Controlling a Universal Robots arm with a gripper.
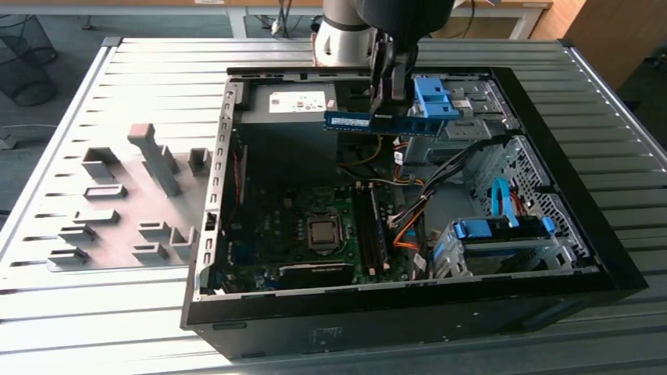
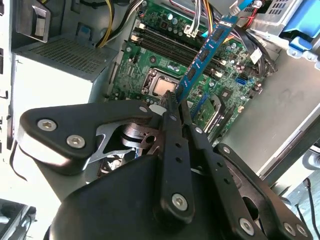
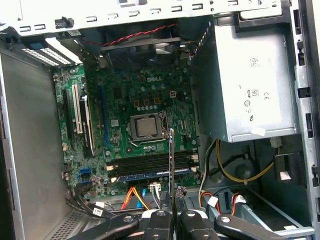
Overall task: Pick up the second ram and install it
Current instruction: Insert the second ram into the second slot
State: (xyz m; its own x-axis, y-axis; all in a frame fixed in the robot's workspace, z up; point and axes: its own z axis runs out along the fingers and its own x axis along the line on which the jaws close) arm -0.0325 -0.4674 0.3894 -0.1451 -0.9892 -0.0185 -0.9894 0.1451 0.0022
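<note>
1. The pincer (image 1: 388,112) is clenched on the second ram (image 1: 349,120). The stick sits upper middle in the exterior view, hanging above the open PC case (image 1: 583,258), which lies on the table (image 1: 105,312).
2. Handling, as I judge it: light and stiff, but thin and fragile, with bare chips on the faces. It's no good for twisting or side loads.
3. The grip is near the middle of the stick, flat faces between the fingers. I want hold near the middle of the top edge and off the contacts, since an end hold lets the far tip wag.
4. Count: one stick in hand. In the first wrist view, a second one looks already seated (image 3: 150,175) in the bank of black slots (image 3: 150,162) — probably four slots, but I can't be sure.
5. Also two blue caddies (image 1: 433,98) (image 1: 501,229) in the case, and a bunch of grey fixture blocks (image 1: 105,191) at the left of the frame. No clean count on those.
</note>
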